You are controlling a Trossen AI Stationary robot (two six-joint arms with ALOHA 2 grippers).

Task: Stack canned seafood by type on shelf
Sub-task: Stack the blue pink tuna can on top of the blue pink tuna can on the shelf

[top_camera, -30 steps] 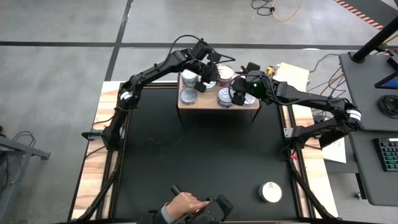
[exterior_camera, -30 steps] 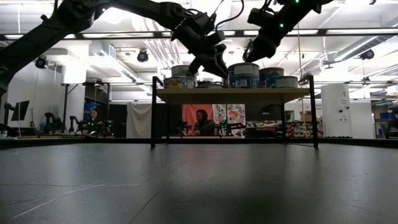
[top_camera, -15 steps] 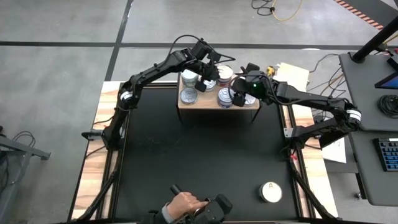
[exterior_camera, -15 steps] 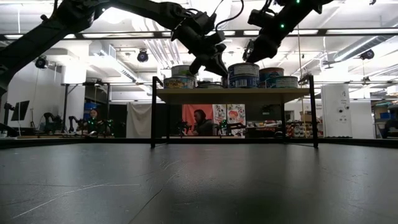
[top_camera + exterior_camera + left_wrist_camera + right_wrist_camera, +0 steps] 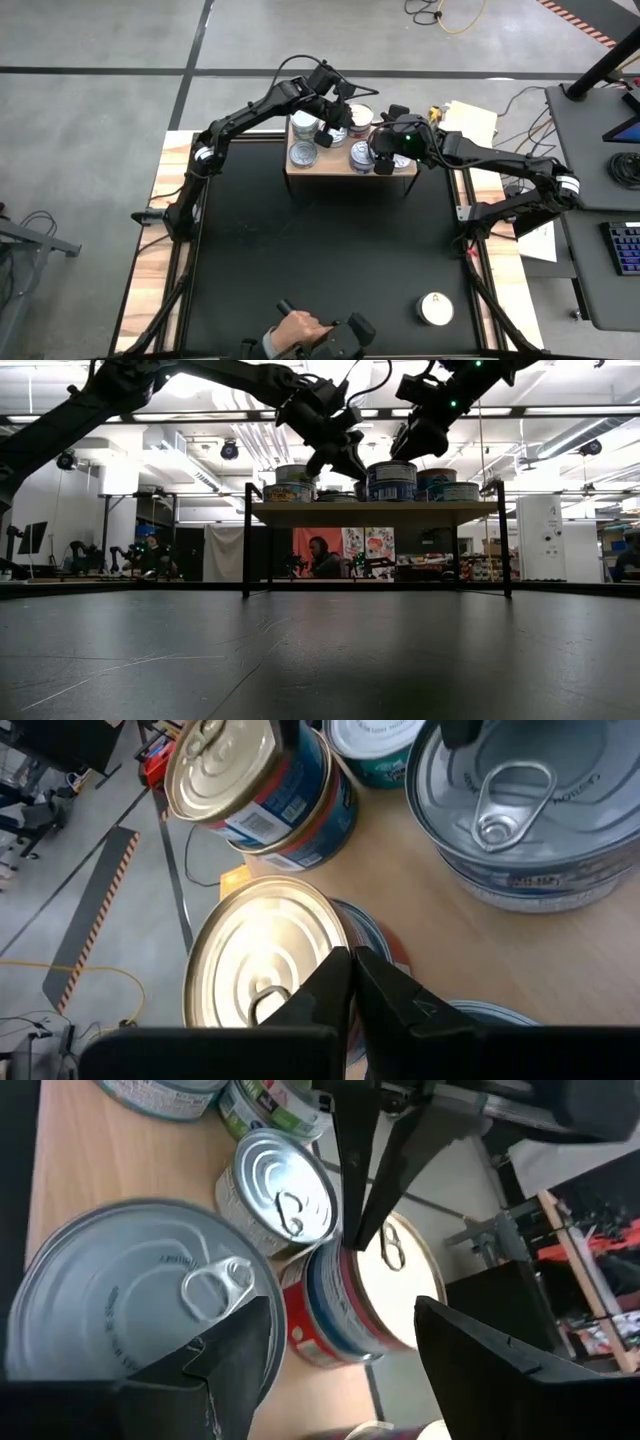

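Cans (image 5: pixel 303 153) cluster on the shelf (image 5: pixel 330 166), several already stacked; one white-topped can (image 5: pixel 435 308) sits alone on the bench (image 5: pixel 320 260), well apart. We judge the cans rigid, fairly heavy for their size and smooth-walled, so best gripped across the side wall below the rim. The left tool (image 5: pixel 352 982) is pressed together, tips at a gold-topped can (image 5: pixel 265 970); contact seems likely, though we cannot confirm it. The right tool (image 5: pixel 340 1342) is spread above a silver can (image 5: pixel 140 1295), holding nothing.
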